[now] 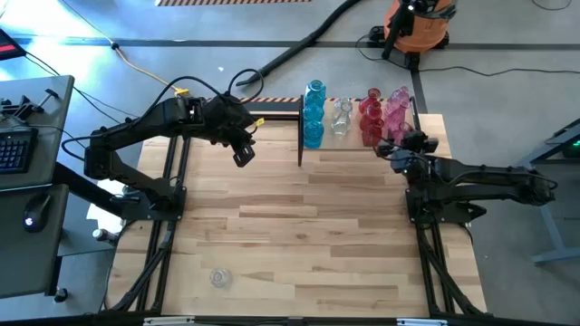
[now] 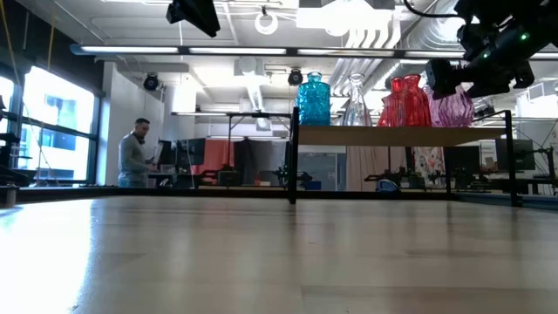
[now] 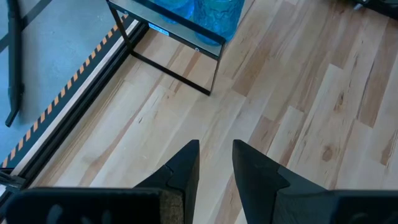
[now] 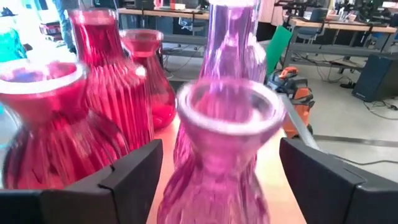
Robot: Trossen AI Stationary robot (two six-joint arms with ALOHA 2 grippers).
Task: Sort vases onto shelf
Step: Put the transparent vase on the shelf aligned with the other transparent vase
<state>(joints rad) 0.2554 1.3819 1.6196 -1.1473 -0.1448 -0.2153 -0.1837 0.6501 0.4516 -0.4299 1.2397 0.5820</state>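
The shelf stands at the table's far edge. On its top stand blue vases, a clear vase, red vases and pink vases. My right gripper is open at the shelf's right end. Its fingers stand on either side of the nearest pink vase without touching it; that vase stands upright on the shelf. One clear vase lies on the table near its near-left corner. My left gripper hangs high above the table, left of the shelf, holding nothing, its fingers a narrow gap apart.
Thin black uprights bound the shelf's left end. Bare wood lies between the shelf and the table's near edge. A desk with a keyboard stands left of the table. A person stands in the room far behind.
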